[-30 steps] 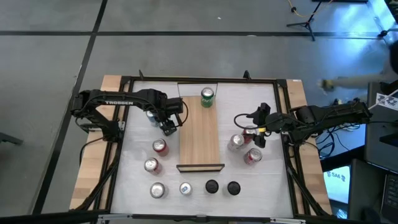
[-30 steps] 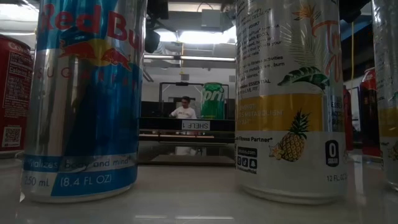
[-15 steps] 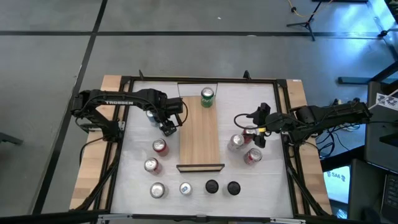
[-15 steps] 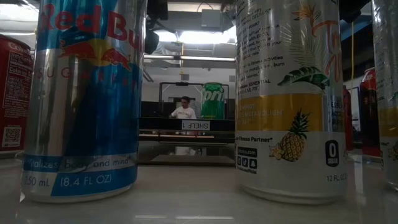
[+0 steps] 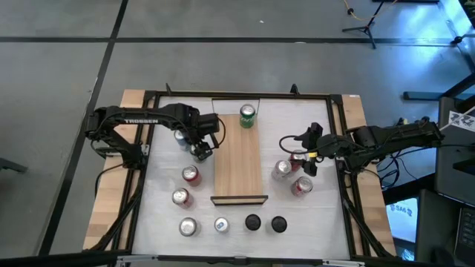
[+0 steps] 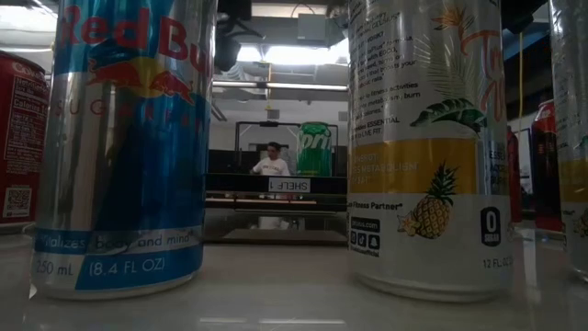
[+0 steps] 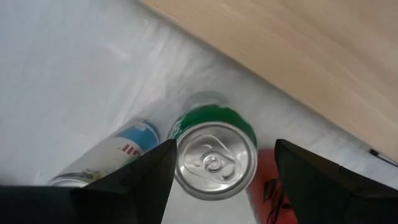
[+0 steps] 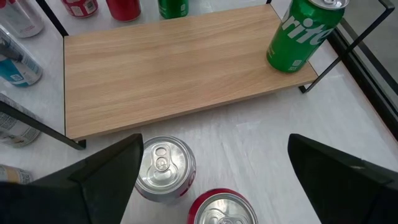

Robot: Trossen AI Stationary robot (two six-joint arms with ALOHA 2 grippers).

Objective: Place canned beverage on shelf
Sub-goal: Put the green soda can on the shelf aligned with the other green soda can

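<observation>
Where gripped, green can (image 7: 216, 154) (silver-topped)

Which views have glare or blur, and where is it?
High view: bluish glare at the top right corner. Low view: bright ceiling lights behind the near Red Bull can, which fills the frame. Left wrist view: the green can is sharp; the shelf is softer.

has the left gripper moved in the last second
Yes, slightly. In the high view the left gripper, holding a green can, has barely moved beside the shelf's left edge.
</observation>
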